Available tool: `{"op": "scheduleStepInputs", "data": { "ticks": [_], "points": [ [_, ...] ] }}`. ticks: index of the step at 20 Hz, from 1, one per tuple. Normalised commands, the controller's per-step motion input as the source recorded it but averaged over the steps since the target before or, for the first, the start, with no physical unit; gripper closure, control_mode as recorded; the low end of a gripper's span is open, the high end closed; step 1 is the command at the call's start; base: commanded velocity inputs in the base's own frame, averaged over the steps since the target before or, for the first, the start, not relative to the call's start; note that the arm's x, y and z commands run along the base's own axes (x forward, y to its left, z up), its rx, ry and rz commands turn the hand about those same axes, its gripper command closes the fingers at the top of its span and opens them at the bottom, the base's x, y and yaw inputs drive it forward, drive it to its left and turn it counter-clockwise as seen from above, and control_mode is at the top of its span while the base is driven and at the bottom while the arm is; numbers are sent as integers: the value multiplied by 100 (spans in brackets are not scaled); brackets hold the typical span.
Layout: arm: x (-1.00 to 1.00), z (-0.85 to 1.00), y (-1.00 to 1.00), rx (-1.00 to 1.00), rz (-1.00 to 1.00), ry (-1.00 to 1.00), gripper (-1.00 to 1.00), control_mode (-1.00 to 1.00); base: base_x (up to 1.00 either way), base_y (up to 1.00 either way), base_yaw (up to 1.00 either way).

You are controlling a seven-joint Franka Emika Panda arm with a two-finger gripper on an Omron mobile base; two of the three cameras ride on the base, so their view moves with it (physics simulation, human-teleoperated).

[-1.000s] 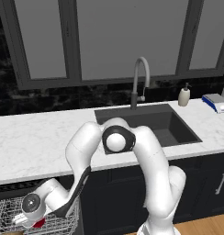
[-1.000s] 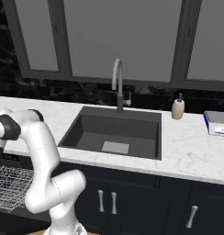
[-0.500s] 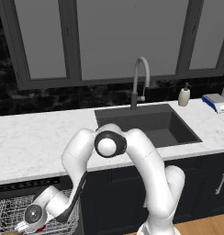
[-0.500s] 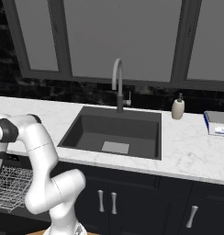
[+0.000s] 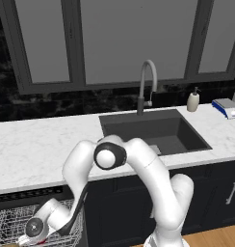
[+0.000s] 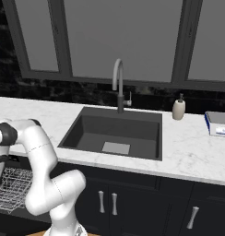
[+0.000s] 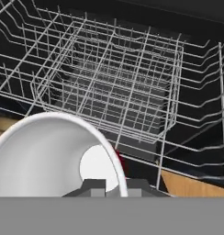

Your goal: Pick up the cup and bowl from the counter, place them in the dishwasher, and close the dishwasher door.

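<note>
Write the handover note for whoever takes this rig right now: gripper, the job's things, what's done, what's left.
Gripper: shut on the cup, pinching its white rim, held low over the dishwasher's wire rack.
Cup: still in the grip, not yet set down; its pale inside faces the hand camera.
Dishwasher: open, rack pulled out left of the sink.
Bowl: I can't spot it from here, so check the counter and the rack.
Done: cup picked up and carried to the dishwasher.
Left: release the cup into the rack, deal with the bowl, close the door.

Grey-framed windows (image 5: 134, 41) above black marble backsplash (image 6: 63, 92); dark cabinets (image 6: 133, 207) below.
</note>
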Motion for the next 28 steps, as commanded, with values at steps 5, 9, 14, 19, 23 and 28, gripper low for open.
{"op": "scheduleStepInputs", "data": {
  "ticks": [5, 9, 14, 19, 23, 28],
  "points": [
    [0, -59, 0, 0, 0, 12, 100, -100, 0, 0, 0],
    [0, -13, 0, 0, 0, 7, 100, -100, 0, 0, 0],
    [3, 1, 3, 0, 0, 0, 100, -100, 0, 0, 0],
    [4, 0, 5, -3, -1, -5, 100, -100, 0, 0, 0],
    [0, 0, 0, 0, 0, 0, -100, -100, 0, 0, 0],
    [0, 0, 0, 0, 0, 0, -100, -100, 0, 0, 0]
  ]
}}
